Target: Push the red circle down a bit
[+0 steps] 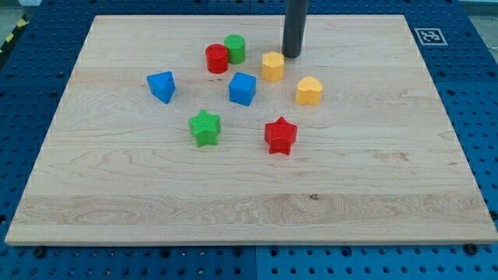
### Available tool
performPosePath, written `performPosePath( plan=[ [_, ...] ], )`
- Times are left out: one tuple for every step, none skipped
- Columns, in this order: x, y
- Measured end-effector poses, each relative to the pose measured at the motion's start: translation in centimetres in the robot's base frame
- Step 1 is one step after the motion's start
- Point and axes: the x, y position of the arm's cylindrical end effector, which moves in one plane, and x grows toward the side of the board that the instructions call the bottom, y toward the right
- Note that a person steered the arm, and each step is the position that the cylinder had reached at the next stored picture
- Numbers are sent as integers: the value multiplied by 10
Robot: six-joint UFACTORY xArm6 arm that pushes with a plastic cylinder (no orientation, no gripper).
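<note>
The red circle (216, 58) stands on the wooden board (117, 179) near the view's top, left of centre. A green circle (235, 48) touches it on its upper right. My tip (292, 55) rests on the board to the right of both, just up and right of a yellow hexagon (272, 67). The tip is about a hundred pixels right of the red circle, with the hexagon lying between them and a little lower.
A blue cube (243, 89) sits below the red circle. A blue triangular block (162, 86) lies to the left, a yellow heart-like block (309, 91) to the right. A green star (205, 127) and a red star (280, 135) lie lower.
</note>
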Motion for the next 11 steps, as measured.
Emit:
performPosePath(
  plan=[
    [-28,-40],
    [-28,-129],
    [-26,-175],
    [-25,-174],
    [-24,-171],
    [-14,-157],
    [-1,-142],
    [10,-141],
    [22,-141],
    [30,-143],
    [29,-171]
  ],
)
